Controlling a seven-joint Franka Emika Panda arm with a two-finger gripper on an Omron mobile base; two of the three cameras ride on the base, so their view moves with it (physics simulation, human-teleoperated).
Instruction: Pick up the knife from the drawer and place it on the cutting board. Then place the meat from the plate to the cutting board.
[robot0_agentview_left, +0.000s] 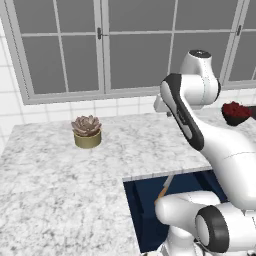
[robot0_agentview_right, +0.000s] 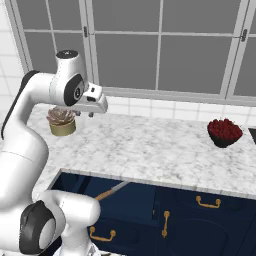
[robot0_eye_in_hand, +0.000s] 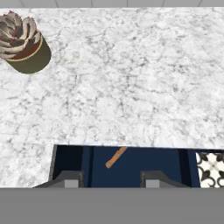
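Observation:
The dark navy drawer (robot0_agentview_left: 142, 207) (robot0_agentview_right: 137, 200) (robot0_eye_in_hand: 146, 162) stands pulled open below the marble counter edge. Inside it lies the knife (robot0_agentview_left: 165, 187) (robot0_agentview_right: 111, 190). In the hand view its tan handle (robot0_eye_in_hand: 116, 157) shows while the blade runs under the counter lip. My gripper (robot0_agentview_right: 90, 114) (robot0_eye_in_hand: 109, 180) hangs high above the counter, behind the drawer, pointing down. It is open, with nothing between its fingertips (robot0_eye_in_hand: 66, 180). The cutting board, the plate and the meat are out of view.
A succulent in a gold pot (robot0_agentview_left: 87, 132) (robot0_agentview_right: 61, 122) (robot0_eye_in_hand: 22, 43) stands at the counter's back left. A dark bowl of red fruit (robot0_agentview_left: 235, 113) (robot0_agentview_right: 225, 131) sits at the right. Windows line the back wall. Patterned floor (robot0_eye_in_hand: 212, 168) shows beside the drawer.

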